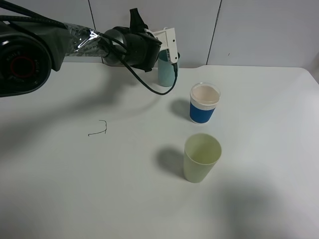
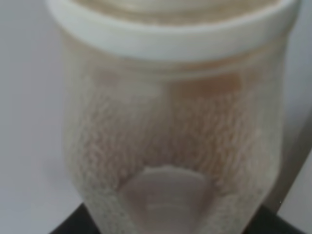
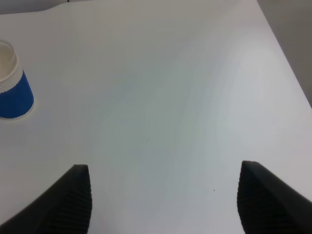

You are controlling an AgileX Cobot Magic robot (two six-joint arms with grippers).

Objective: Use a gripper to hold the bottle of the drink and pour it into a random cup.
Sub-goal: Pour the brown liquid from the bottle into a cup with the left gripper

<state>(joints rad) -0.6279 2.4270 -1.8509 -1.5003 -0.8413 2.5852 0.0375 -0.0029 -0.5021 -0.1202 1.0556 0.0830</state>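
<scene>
My left gripper [image 1: 171,50], black with a white mount, hangs over the tall teal cup [image 1: 163,70] at the back of the table. In the left wrist view the clear bottle [image 2: 170,122] fills the frame between the dark fingertips [image 2: 66,226], held close. Its wall shows a pale reddish-brown, frothy drink [image 2: 195,92] and a wide white neck rim [image 2: 170,34]. In the exterior view the gripper hides the bottle. My right gripper [image 3: 165,200] is open and empty above bare table; it is out of the exterior view.
A blue cup with a white rim [image 1: 204,103] stands right of the teal cup and shows in the right wrist view [image 3: 12,92]. A pale yellow-green cup [image 1: 201,157] stands nearer the front. A small black wire scrap [image 1: 98,128] lies on the white table [image 1: 75,189].
</scene>
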